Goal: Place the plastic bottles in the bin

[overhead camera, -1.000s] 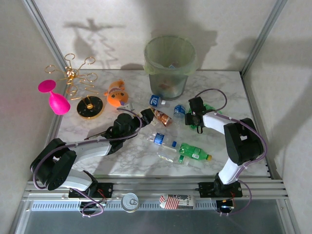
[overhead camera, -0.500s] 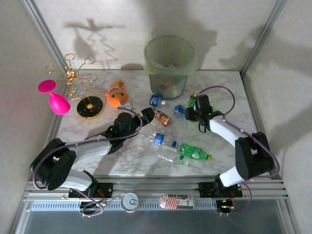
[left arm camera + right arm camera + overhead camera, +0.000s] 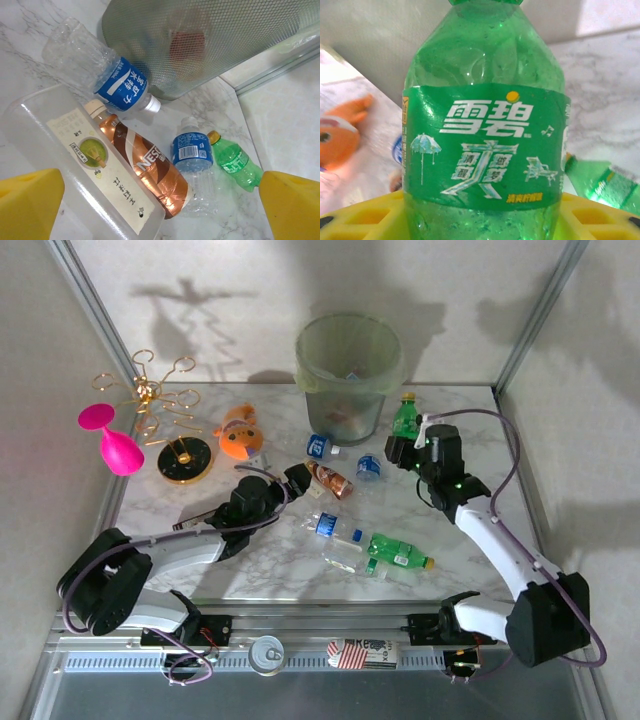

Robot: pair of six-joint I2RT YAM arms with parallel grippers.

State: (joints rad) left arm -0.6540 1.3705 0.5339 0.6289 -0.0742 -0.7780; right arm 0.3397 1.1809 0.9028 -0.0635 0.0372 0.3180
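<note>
The white marbled tabletop [image 3: 280, 562] carries a round pale-green translucent bin [image 3: 348, 375] at its far edge, an orange plush toy [image 3: 240, 432], a gold wire stand [image 3: 184, 458], and crushed plastic bottles [image 3: 398, 553] scattered mid-table.

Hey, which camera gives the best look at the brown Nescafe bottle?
Left wrist: the brown Nescafe bottle lies close and large, with its label readable. The top external view shows it small, the lettering too tiny to read.

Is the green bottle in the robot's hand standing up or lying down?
Standing up: the green bottle, clamped in the right gripper, has its cap pointing up and its label level.
</note>
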